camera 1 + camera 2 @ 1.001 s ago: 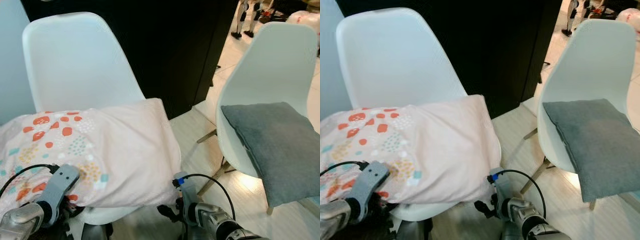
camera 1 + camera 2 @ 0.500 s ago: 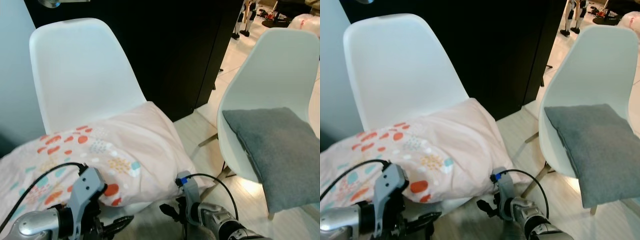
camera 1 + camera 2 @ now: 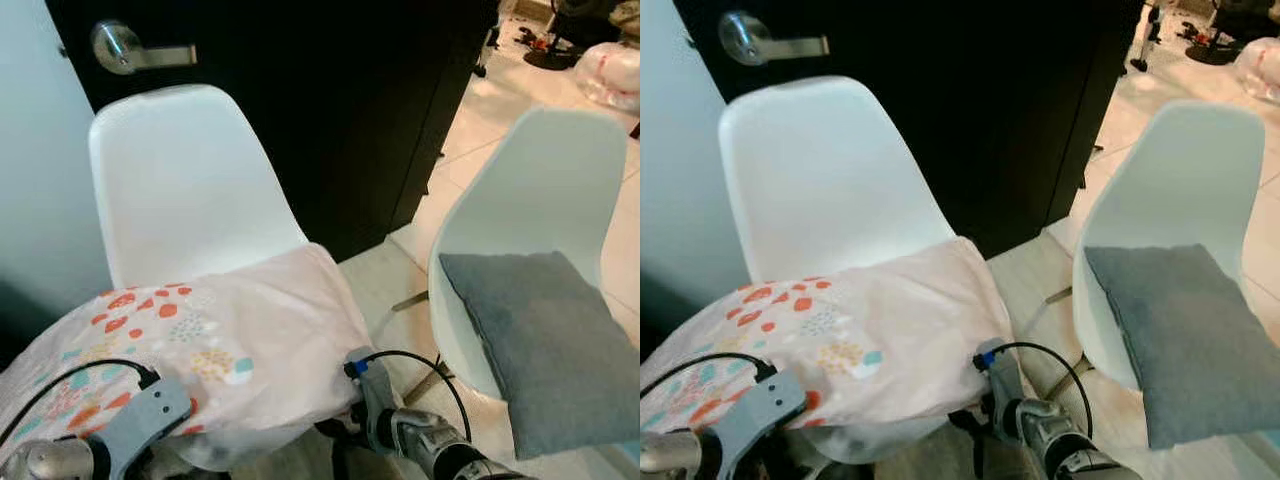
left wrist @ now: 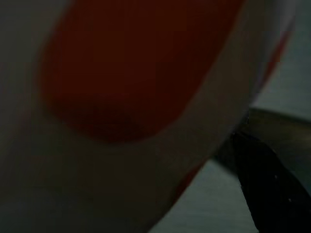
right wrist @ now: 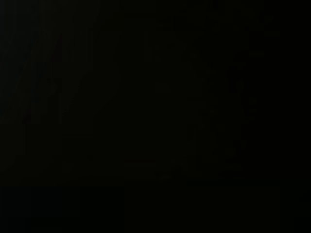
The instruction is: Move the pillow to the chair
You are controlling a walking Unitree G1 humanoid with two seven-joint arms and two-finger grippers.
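Lying across white chair (image 3: pixel 190 190), pillow (image 3: pixel 200 350), grey-cushioned chair (image 3: pixel 545 200) beside, pincer grips seemingly hidden underneath.

Both eye views look forward and down from the head, sharing the white chair (image 3: pixel 190 190), the patterned pillow (image 3: pixel 200 345) and the grey cushion (image 3: pixel 1185 335), slightly offset sideways; the left wrist view sits pressed close against the pillow's cloth; the right wrist view is dark.

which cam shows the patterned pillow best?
Left eye view: the pale pink pillow with orange and teal dots lies across the white chair. Right eye matches. Left wrist shows a dark close-up of fabric; right wrist is black.
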